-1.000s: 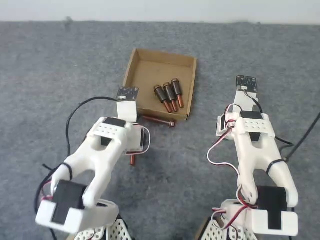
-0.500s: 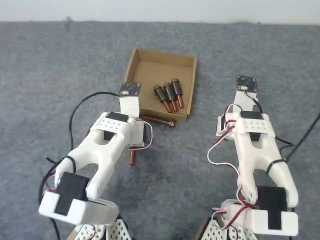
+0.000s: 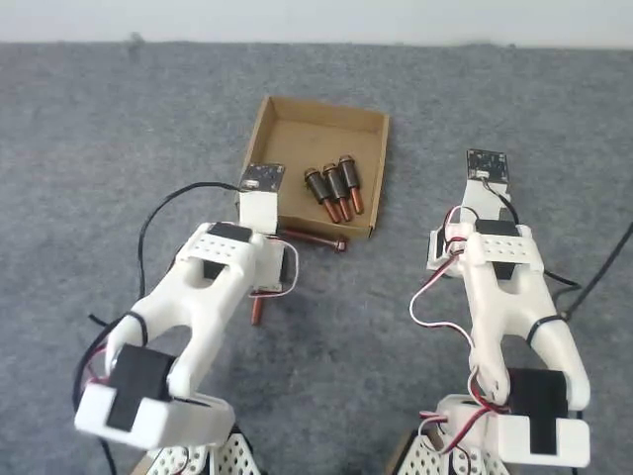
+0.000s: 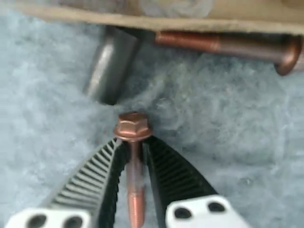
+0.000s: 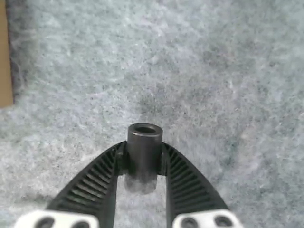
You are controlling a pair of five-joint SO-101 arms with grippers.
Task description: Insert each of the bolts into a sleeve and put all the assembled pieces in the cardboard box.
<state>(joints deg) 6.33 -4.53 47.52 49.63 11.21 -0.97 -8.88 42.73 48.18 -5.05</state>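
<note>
1. The left tool (image 4: 134, 145) is pinching a copper bolt (image 4: 133, 127) by its shank. The hex head pokes out just past the fingertips.
2. Just ahead of that tool's tips, a loose sleeve (image 4: 109, 71) lies on its side on the grey bench (image 4: 228, 123), apart from the bolt head.
3. Farther ahead of the same tool is the near wall of the cardboard box (image 4: 142, 19). A long piece (image 4: 223, 45), part copper and part dark, lies outside along the wall's foot.
4. The right tool (image 5: 142, 151) is clamped on a dark sleeve (image 5: 144, 137), whose open bore stands proud of the fingertips above bare bench.
5. Three assembled pieces (image 3: 333, 190) lie side by side inside the box, beyond the left tool and well to the side of the right one.
</note>
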